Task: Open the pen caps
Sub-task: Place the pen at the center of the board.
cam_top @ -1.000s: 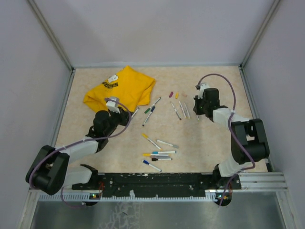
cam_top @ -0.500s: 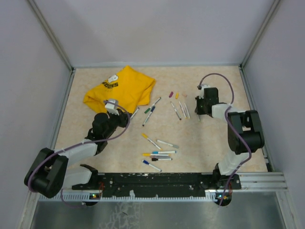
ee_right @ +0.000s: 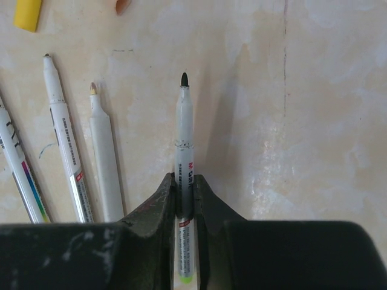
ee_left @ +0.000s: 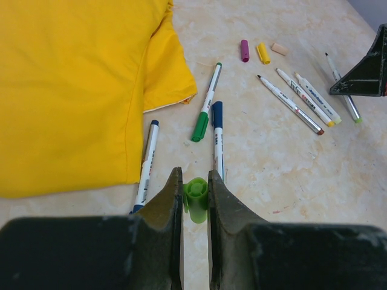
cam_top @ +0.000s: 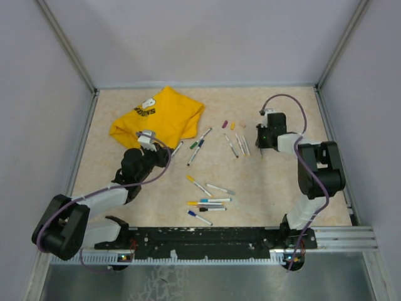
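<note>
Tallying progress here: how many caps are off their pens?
4. The purple cap, yellow cap and peach cap lie in a row past the uncapped pens; the green cap sits in the left gripper. More could hide under the shirt.

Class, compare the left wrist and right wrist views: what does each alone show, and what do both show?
Only left wrist: the yellow fabric T-shirt and the small green plastic cap pinched in the left hand. Only right wrist: a close look at the right hand gripping the white-barrelled dark-tipped pen. Both: that pen, the loose yellow plastic cap and two neighbouring uncapped pens.
</note>
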Controlling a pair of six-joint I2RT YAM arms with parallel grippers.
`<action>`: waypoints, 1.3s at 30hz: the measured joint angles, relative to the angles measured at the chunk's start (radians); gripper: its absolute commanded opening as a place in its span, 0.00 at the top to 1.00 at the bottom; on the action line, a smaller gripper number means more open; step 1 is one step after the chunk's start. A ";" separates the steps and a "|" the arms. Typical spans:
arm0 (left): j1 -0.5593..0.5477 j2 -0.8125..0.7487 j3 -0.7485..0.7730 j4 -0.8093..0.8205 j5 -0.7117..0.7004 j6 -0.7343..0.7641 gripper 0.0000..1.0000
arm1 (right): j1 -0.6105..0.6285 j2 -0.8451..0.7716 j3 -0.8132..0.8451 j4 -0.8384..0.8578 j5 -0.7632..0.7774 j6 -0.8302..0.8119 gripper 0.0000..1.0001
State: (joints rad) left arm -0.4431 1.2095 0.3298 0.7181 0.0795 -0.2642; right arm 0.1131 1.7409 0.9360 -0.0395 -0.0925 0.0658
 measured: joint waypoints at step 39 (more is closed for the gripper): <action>-0.021 -0.060 -0.015 0.002 0.017 -0.081 1.00 | 0.000 -0.137 0.046 -0.116 -0.156 -0.080 0.60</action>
State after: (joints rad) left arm -0.4637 1.1496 0.3149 0.7197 0.0967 -0.3454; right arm 0.1131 1.6039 0.9817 -0.1558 -0.2485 -0.0139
